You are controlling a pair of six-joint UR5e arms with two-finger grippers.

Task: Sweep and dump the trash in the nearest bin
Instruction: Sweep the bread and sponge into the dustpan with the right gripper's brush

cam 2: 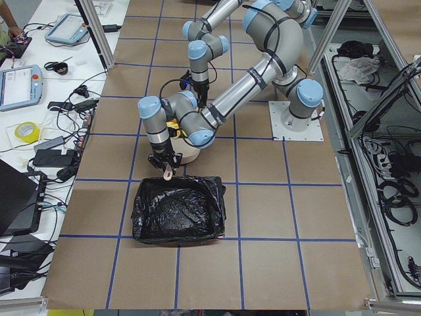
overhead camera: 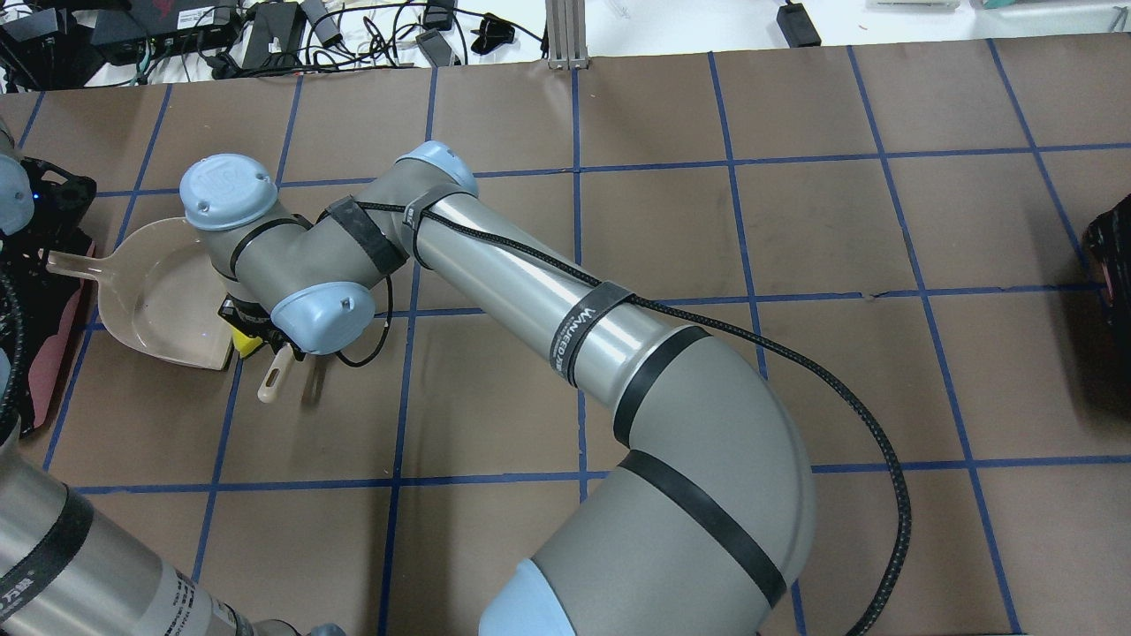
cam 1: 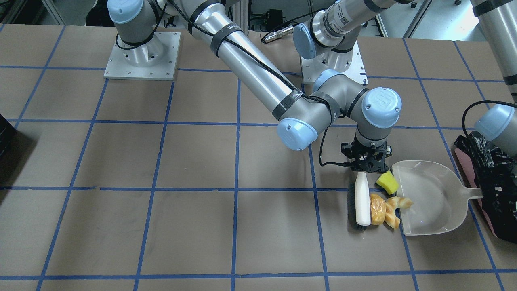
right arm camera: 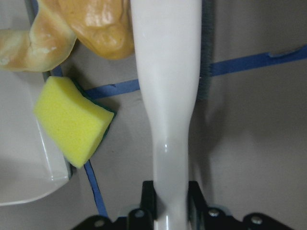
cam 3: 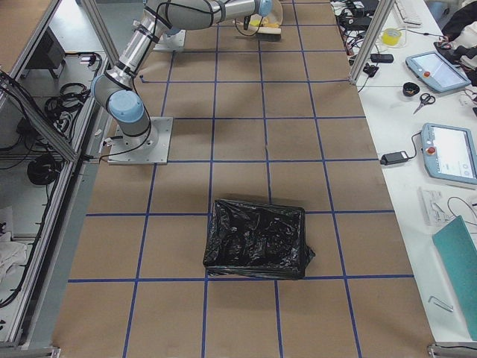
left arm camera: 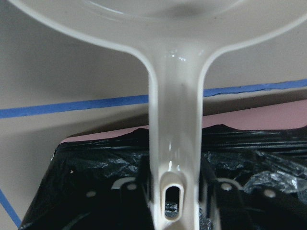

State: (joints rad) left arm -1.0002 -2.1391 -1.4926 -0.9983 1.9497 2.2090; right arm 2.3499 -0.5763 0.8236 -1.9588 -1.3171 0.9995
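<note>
Trash (cam 1: 385, 204) is bunched at the dustpan (cam 1: 438, 194) lip, barely aboard. Right gripper (right arm camera: 170, 203) clamps the brush (cam 1: 362, 200) and left gripper (left arm camera: 172, 191) grips the dustpan's handle. A final sweep and the dump into the bin (cam 1: 492, 182) look left to do.

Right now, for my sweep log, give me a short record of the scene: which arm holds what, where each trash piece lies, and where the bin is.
right tool: shut on the brush handle
left tool: shut on the dustpan handle
sponge: at the pan's lip
bread roll: on the table, between brush and lip
croissant: one end over the lip, the rest outside
bin: black-lined, just behind the pan's handle
stage: no piece wholly in the pan yet
</note>
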